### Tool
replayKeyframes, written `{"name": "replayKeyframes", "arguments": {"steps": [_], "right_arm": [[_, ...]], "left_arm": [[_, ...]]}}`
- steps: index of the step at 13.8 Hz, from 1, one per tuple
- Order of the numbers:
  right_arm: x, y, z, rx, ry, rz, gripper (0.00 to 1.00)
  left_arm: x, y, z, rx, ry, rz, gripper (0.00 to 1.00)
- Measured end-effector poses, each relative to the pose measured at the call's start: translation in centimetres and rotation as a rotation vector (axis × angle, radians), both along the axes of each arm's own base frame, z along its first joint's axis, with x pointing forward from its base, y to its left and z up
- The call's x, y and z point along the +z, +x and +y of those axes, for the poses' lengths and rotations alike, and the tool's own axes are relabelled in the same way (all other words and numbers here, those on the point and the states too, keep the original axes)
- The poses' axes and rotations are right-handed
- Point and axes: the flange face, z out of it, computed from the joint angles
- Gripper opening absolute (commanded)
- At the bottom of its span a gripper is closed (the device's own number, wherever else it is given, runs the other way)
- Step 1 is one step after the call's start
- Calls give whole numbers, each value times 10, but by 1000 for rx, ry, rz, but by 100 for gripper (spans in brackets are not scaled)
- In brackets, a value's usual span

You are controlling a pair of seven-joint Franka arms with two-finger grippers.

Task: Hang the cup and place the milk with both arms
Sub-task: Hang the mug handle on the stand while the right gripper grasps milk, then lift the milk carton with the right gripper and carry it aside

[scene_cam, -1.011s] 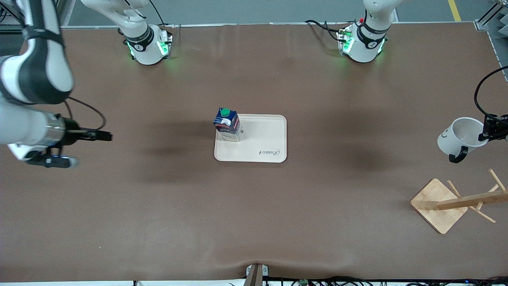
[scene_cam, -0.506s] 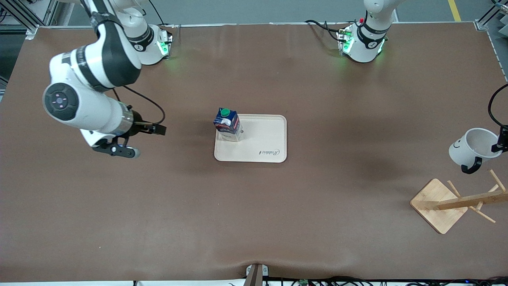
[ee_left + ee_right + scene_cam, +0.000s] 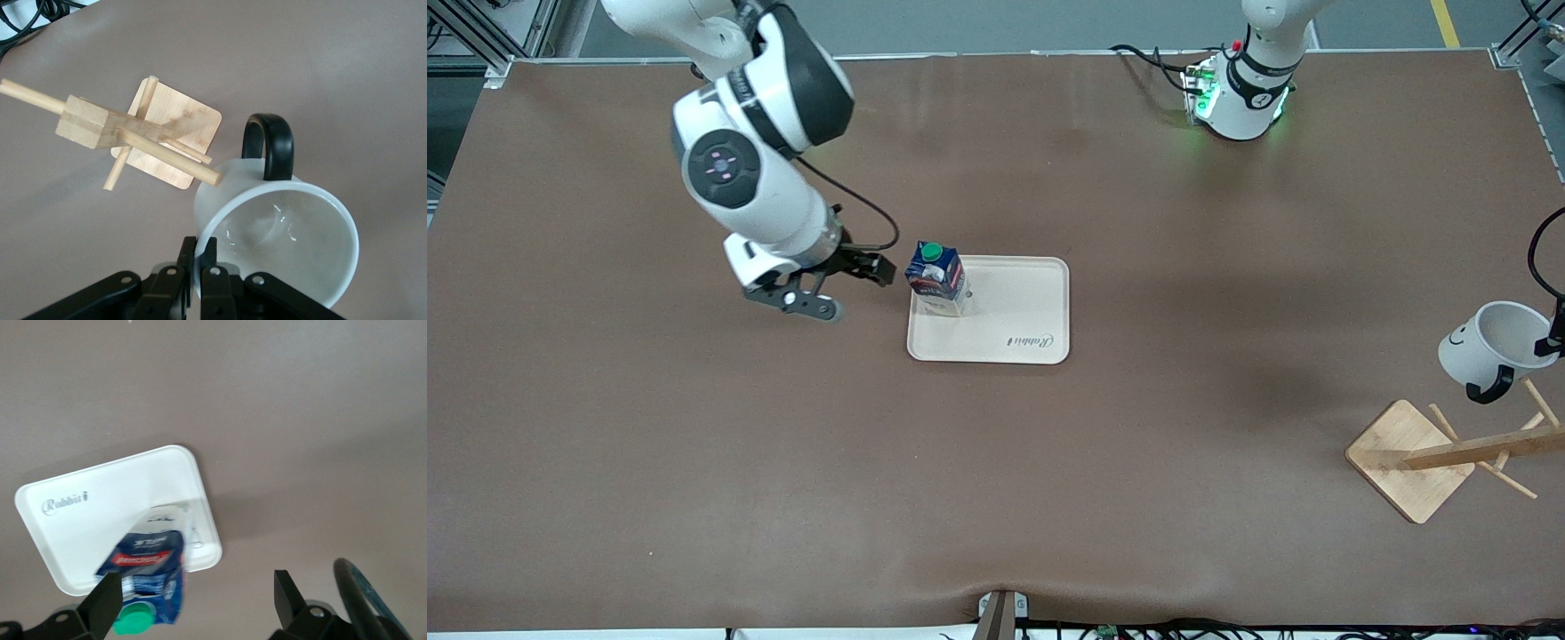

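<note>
The milk (image 3: pixel 935 277), a dark blue carton with a green cap, stands upright on a corner of the cream tray (image 3: pixel 1005 316). My right gripper (image 3: pixel 871 267) is open and high beside the milk, on the side toward the right arm's end. In the right wrist view the milk (image 3: pixel 150 577) lies close to one finger of the open gripper (image 3: pixel 197 597), and nothing is gripped. My left gripper (image 3: pixel 200 250) is shut on the rim of the white cup (image 3: pixel 280 233). It holds the cup (image 3: pixel 1494 351) tilted just above the wooden rack (image 3: pixel 1414 458), black handle toward a peg.
The rack's base (image 3: pixel 167 133) lies on the table at the left arm's end, with its pegs (image 3: pixel 170 155) pointing several ways. One peg reaches the cup's side. The tray (image 3: pixel 100 513) shows bare surface beside the milk. Brown table all around.
My right arm has swung in from the table's edge to beside the milk. My left gripper has carried the cup lower, toward the rack's pegs.
</note>
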Motion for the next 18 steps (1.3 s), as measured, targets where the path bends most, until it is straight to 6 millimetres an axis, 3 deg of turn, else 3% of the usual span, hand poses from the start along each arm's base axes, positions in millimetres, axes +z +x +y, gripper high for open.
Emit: {"name": "replayKeyframes", "arguments": {"steps": [2, 4, 7, 11, 13, 14, 15, 16, 17, 18], "right_arm": [[-16, -17, 36, -7, -2, -8, 100], [-31, -27, 55, 6, -14, 6, 100], [-48, -28, 62, 15, -21, 13, 100], [-77, -32, 71, 40, -58, 24, 100], [-89, -35, 79, 49, -78, 15, 41], [-94, -37, 83, 53, -83, 15, 19], [-96, -39, 85, 56, -86, 14, 3], [-94, -39, 86, 55, -85, 9, 0], [-93, -39, 85, 51, -86, 10, 0], [-93, -36, 82, 43, -90, 12, 0]], "left_arm": [[0, 1, 3, 2, -1, -3, 0], [-1, 0, 11, -11, -1, -3, 0], [-5, -6, 33, -28, -1, -3, 0], [-7, -10, 46, -9, -23, -6, 0], [-11, -11, 54, 6, -41, -12, 0], [-13, -9, 56, 7, -42, -21, 0], [-15, -7, 57, 5, -42, -30, 0], [-17, -5, 58, 5, -41, -41, 0], [-18, -2, 59, 6, -39, -53, 9], [-19, 0, 60, 7, -37, -64, 31]]}}
